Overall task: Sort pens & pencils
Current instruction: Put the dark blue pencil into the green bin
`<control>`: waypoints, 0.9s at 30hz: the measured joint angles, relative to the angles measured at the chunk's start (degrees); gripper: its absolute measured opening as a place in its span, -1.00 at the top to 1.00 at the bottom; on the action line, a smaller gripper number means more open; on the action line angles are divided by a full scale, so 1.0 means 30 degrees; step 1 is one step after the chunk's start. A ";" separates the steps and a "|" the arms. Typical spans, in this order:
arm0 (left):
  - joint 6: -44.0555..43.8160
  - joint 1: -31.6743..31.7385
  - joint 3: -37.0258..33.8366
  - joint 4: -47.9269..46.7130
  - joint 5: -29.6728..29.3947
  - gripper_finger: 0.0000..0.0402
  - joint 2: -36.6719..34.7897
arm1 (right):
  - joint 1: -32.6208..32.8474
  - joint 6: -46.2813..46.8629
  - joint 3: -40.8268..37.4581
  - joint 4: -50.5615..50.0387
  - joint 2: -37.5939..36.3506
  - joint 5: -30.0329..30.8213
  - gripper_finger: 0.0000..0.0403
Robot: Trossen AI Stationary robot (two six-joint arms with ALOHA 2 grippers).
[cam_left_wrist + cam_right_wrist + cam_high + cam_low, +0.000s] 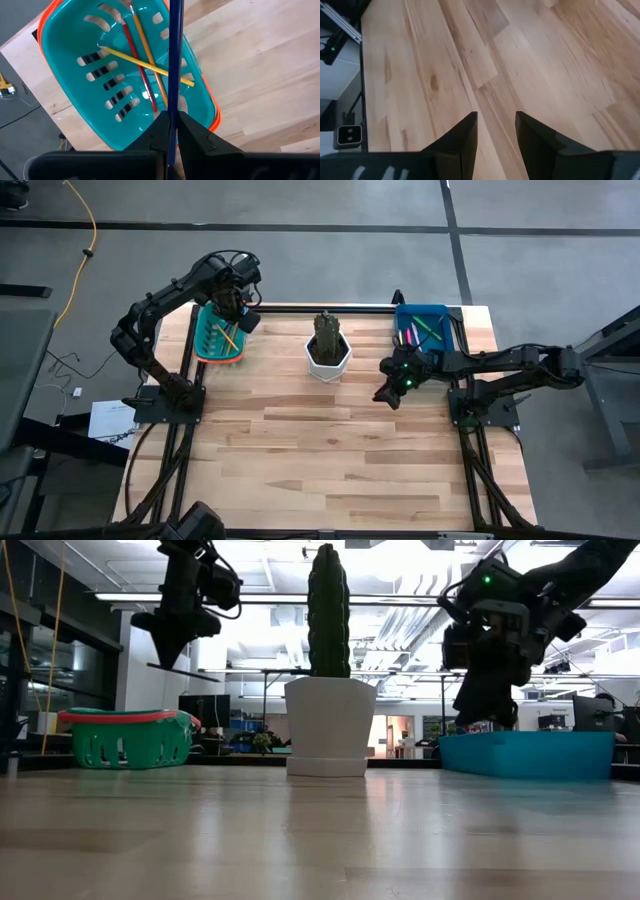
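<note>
Hovering over the green basket, left hand clamps a dark pencil, probably for dropping in. Right hand gapes empty above the tabletop.

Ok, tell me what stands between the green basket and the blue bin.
In the high view, only the white pot holding a cactus stands between the green basket and blue bin; otherwise bare wood.

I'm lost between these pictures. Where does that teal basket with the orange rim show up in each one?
High view: basket at the table's far left corner, under the left gripper.
Low view: basket at left, on the tabletop.
Left wrist view: basket at left and middle, pencils inside.
Right wrist view: not in it.
Shared landmark: the white cactus pot.
</note>
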 joint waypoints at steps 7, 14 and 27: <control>-0.0005 0.0064 -0.0249 -0.0025 -0.0010 0.91 0.0000 | 0.0000 0.0536 0.0000 0.0702 0.0000 0.0029 0.39; -0.0181 0.0064 -0.3756 0.0019 0.0503 0.91 -0.1377 | 0.0007 0.0842 0.0000 0.0698 0.0000 0.0022 0.39; -0.2673 0.1033 -0.8539 0.4700 0.0938 0.91 -0.6958 | 0.0007 0.1210 0.0000 0.0702 0.0000 0.0007 0.39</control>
